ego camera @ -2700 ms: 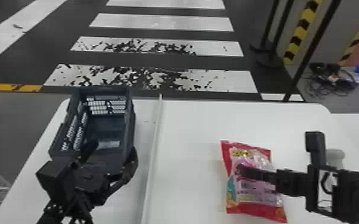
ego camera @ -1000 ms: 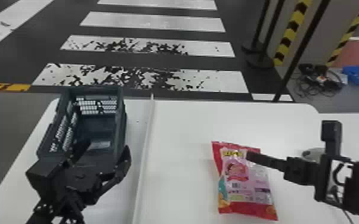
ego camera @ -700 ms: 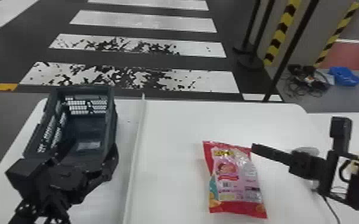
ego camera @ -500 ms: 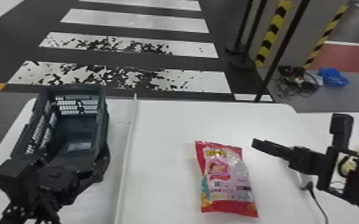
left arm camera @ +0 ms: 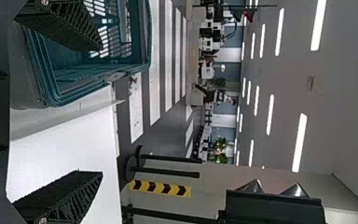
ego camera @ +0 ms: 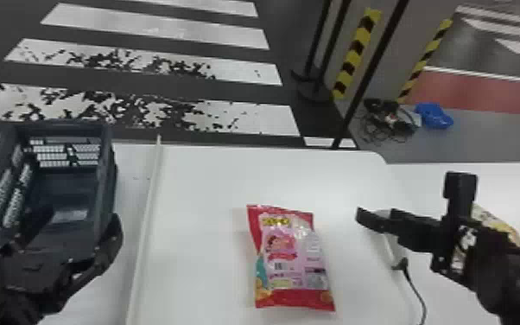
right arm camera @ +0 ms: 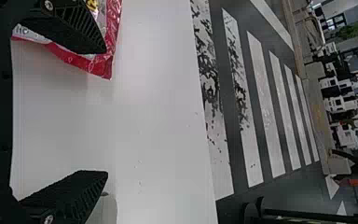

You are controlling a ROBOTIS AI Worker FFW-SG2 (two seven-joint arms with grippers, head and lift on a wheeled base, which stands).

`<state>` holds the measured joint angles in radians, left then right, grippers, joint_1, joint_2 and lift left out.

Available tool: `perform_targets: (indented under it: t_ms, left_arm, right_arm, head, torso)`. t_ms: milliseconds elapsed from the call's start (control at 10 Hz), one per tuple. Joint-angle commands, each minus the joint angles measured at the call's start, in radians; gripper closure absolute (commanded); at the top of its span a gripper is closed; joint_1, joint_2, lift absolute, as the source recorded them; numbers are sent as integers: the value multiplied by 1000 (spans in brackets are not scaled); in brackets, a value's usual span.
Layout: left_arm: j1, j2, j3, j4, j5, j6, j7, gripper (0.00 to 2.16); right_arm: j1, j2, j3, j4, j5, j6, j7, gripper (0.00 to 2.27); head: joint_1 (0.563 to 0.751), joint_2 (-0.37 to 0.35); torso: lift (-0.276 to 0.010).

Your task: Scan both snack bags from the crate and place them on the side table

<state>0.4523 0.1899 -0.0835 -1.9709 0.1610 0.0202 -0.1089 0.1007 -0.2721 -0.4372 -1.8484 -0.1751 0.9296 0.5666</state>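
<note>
Well in from the white table's far edge: red-and-pink plastic snack bag.
Left gripper: spread, at dark plastic crate.
Right gripper: spread, right of bag.
Corded white item pickup: our likely step; next, we straddle it.

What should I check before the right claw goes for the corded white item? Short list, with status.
1. Corded white item on the table: ok.
2. Right claw open, nothing between its fingers: ok.
3. Right claw clear of the bag: ok, it's off to the bag's right.
4. Left claw not touching the crate: cannot tell, they overlap in the head view.
5. Other bag placed: cannot tell, a yellowish thing is half hidden behind the right claw.
</note>
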Motion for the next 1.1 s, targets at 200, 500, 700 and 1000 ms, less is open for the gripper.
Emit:
perform_targets:
  t_ms: [200, 500, 700, 1000]
  left_arm:
    - [3, -3, -4, 6, 0, 7, -2, 39]
    - [-3, -4, -9, 21, -1, 7, -2, 39]
    - [-9, -6, -15, 30, -1, 7, -2, 39]
    - [-10, -4, -18, 38, 0, 7, -2, 39]
  right_arm:
    - [1, -68, 6, 147, 51, -139, -1, 46]
    - [-27, -154, 14, 301, 66, -203, 1, 46]
    - [-55, -173, 14, 377, 37, -203, 24, 56]
    - [-96, -182, 46, 455, 39, -203, 47, 110]
  head:
    - [695, -294]
    - [695, -350]
    - [695, -350]
    - [695, -350]
  torso:
    - [-95]
    - [-95]
    - [-95]
    - [-95]
